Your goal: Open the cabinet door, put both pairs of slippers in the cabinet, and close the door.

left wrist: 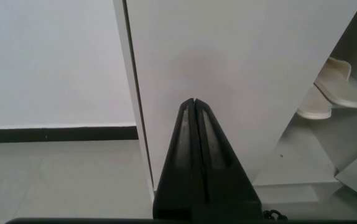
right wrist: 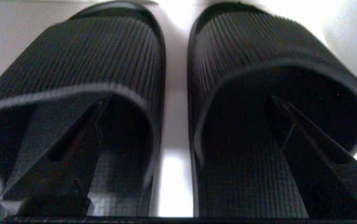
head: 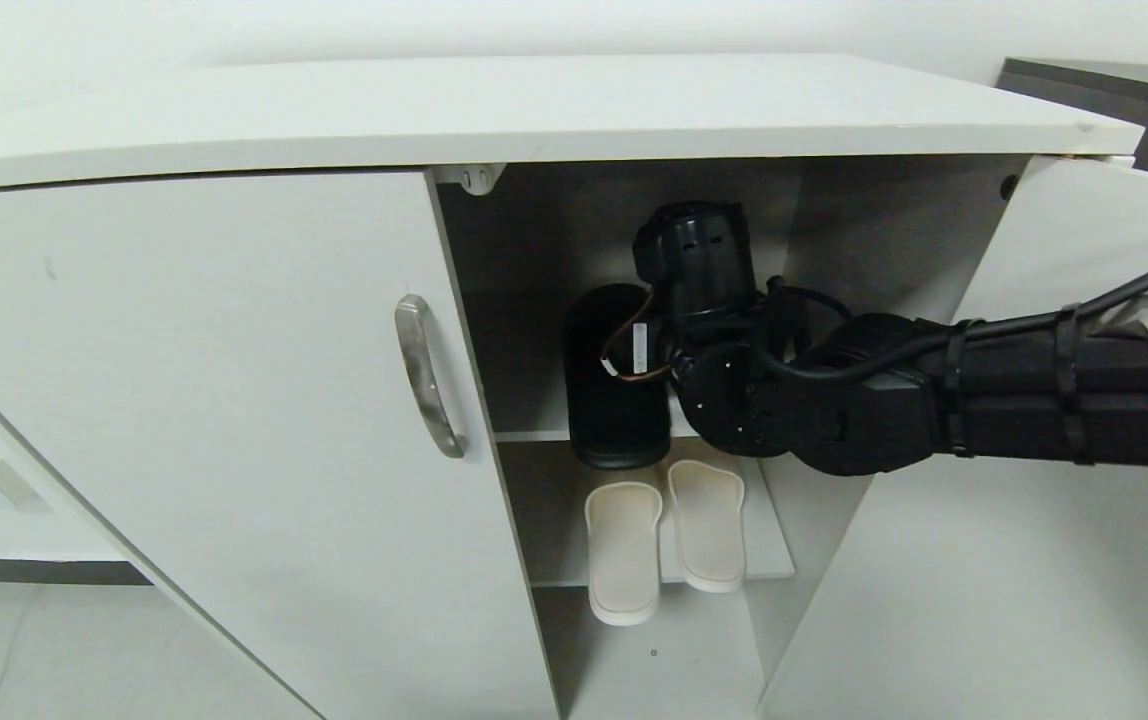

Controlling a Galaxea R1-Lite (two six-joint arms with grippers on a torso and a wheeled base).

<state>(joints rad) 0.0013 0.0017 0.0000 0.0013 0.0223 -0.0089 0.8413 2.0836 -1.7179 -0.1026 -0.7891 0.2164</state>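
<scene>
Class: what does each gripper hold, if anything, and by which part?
Nothing is gripped. The right gripper has its jaws open, one finger under each strap of the black slippers. The left gripper is shut and empty.

A white cabinet stands with its left door shut, showing a metal handle, and its right door swung open. The black right arm reaches inside to the upper shelf, beside a black slipper. A cream pair of slippers lies on the lower shelf, overhanging its near edge.
</scene>
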